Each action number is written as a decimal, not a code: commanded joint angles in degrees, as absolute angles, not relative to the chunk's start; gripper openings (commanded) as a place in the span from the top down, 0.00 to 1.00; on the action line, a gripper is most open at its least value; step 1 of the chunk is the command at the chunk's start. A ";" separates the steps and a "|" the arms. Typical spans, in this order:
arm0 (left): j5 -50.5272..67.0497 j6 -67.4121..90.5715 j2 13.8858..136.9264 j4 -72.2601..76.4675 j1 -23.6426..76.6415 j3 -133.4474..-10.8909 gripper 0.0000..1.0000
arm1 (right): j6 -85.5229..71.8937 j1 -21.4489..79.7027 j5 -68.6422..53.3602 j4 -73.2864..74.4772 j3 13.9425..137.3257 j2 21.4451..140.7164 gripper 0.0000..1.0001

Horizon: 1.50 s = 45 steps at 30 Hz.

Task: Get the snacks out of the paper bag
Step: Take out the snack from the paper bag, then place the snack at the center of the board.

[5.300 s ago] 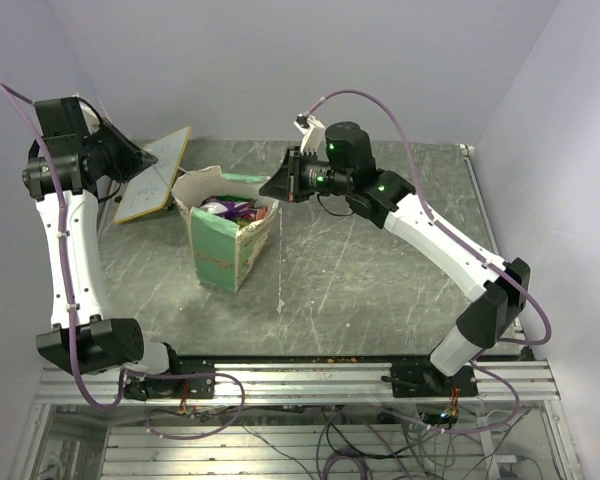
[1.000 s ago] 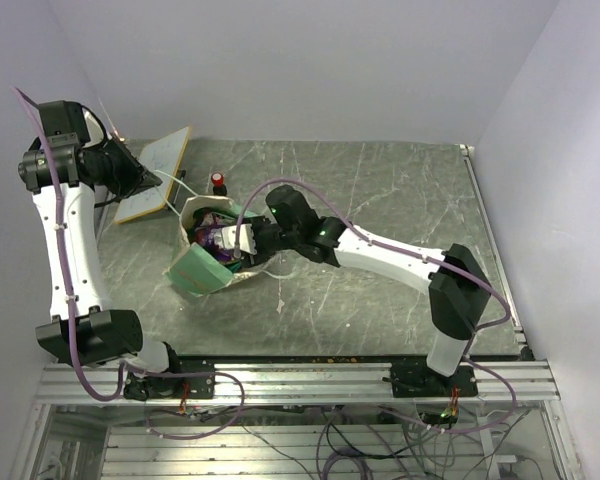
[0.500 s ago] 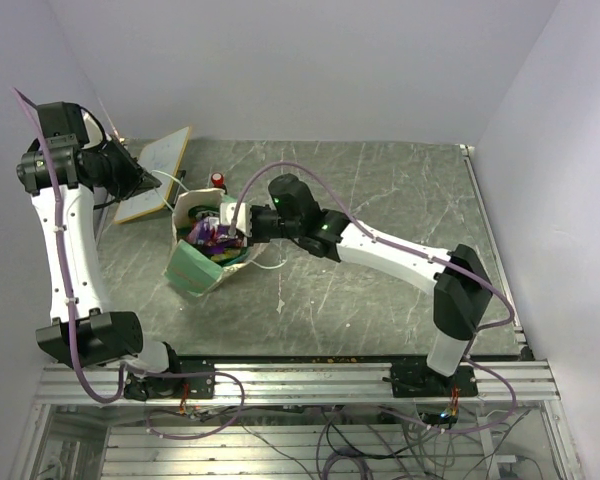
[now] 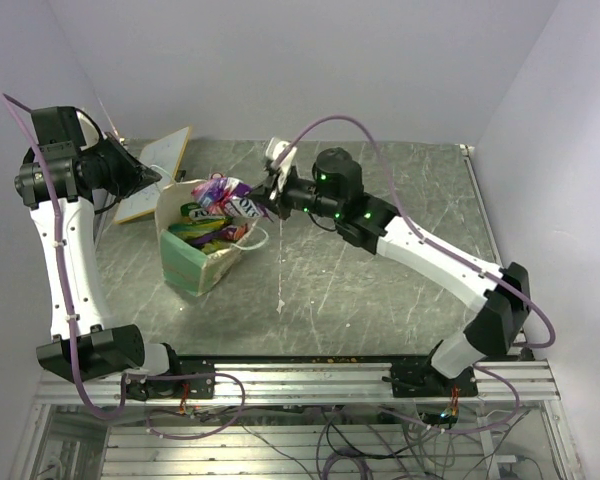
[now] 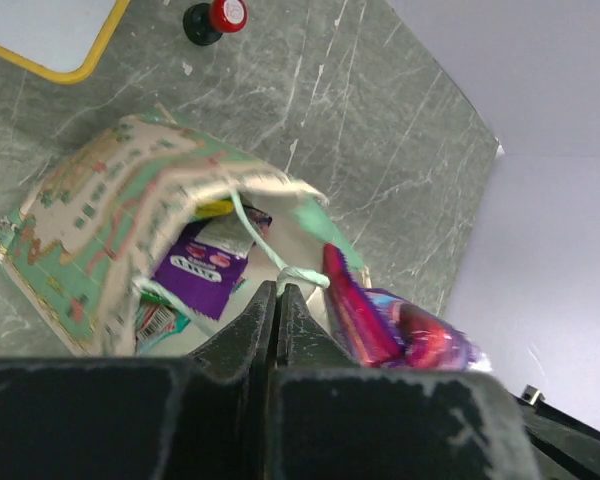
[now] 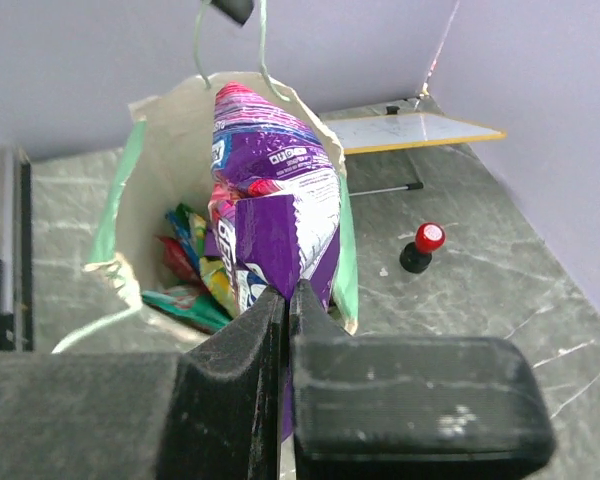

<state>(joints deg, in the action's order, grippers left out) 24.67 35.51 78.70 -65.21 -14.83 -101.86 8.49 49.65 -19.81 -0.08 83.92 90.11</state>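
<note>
Lilac walls close in a grey-green marbled table (image 4: 380,290). The paper bag (image 4: 192,265) sits toward the far-left corner with its mouth open upward, near a white board (image 4: 158,165) and a red-capped bottle (image 5: 220,15). My left pincer (image 5: 277,292) is pressed together on the bag's string handle (image 5: 263,235). My right pincer (image 6: 287,292) is clamped on a purple-and-pink packet (image 6: 275,170) raised at the mouth. I cannot tell whether it has cleared the rim. I judge I'm mid-extraction. Next I should lift it clear, carry it toward the table's middle and let go. More snacks (image 6: 188,262) lie inside.
</note>
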 commanded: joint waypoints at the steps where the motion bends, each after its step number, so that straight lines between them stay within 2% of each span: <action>1: 26.85 34.52 78.45 -65.90 -15.59 -102.31 0.93 | -5.04 49.09 -17.40 -1.37 87.23 85.55 1.00; 6: 26.43 33.91 77.51 -65.32 -15.56 -100.77 0.93 | -10.17 48.95 -12.66 -2.25 87.64 81.76 1.00; 10: 28.48 34.47 78.52 -64.61 -15.57 -102.39 0.93 | -9.81 47.71 -0.26 1.61 89.45 79.80 1.00; 15: 30.97 33.49 80.96 -63.56 -15.60 -105.50 0.93 | -0.80 43.27 11.59 8.93 90.05 78.56 1.00; 22: 34.50 33.09 80.60 -61.95 -15.56 -105.72 0.93 | 3.45 29.40 24.67 23.34 82.89 78.89 1.00; 26: 38.25 34.42 79.93 -58.53 -15.47 -103.27 0.93 | 2.27 20.39 26.29 26.19 76.53 79.03 1.00; 32: 42.33 33.91 79.95 -55.83 -14.03 -105.17 0.93 | 1.14 12.30 36.35 32.00 73.61 86.00 1.00; 35: 42.73 34.01 77.45 -54.51 -12.93 -102.92 0.93 | 0.26 7.69 35.39 31.21 70.96 87.95 1.00; 39: 41.35 33.09 73.76 -55.16 -11.10 -97.18 0.93 | 0.02 7.21 33.91 31.42 67.02 89.32 1.00; 43: 40.28 31.71 72.54 -56.93 -9.70 -95.73 0.93 | -3.93 8.13 24.05 34.08 68.33 93.67 1.00; 45: 40.04 31.60 72.67 -57.56 -9.42 -96.12 0.93 | -6.86 8.40 15.36 32.41 68.66 96.09 1.00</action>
<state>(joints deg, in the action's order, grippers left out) 38.98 32.91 73.52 -58.52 -10.52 -95.90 -1.32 7.40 28.12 33.74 66.98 92.55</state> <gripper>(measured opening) 0.072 0.009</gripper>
